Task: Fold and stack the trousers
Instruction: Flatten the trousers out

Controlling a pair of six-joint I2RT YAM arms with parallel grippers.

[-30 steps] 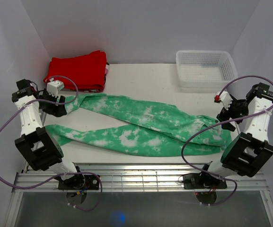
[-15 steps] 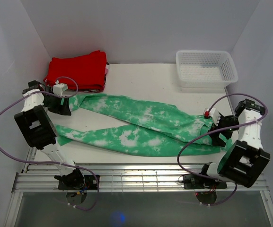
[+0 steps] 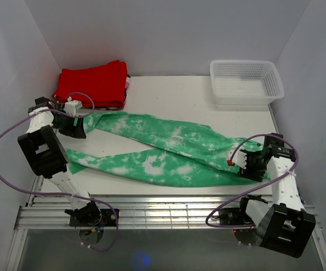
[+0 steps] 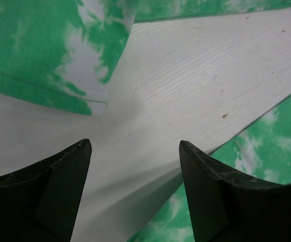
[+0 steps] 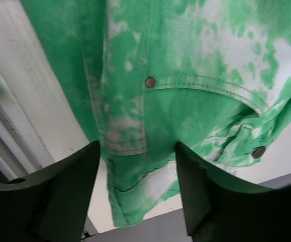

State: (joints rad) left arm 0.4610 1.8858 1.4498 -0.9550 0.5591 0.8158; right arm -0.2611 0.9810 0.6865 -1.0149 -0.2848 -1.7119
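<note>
A: Left side?
B: Back-left on bench (image 3: 179, 96): red folded garment (image 3: 92, 84). Just in front, left claw (image 4: 135, 146) wide, low over bare bench between the two leg ends, gripping nothing.
A: And the trousers (image 3: 168, 149)?
B: Spread flat across mid-bench, legs splayed left, waist right. Unfolded.
A: Right side?
B: Back-right: white basket (image 3: 244, 82). Near front edge, right claw (image 5: 137, 146) spread apart, low over waistband, not pinching.
</note>
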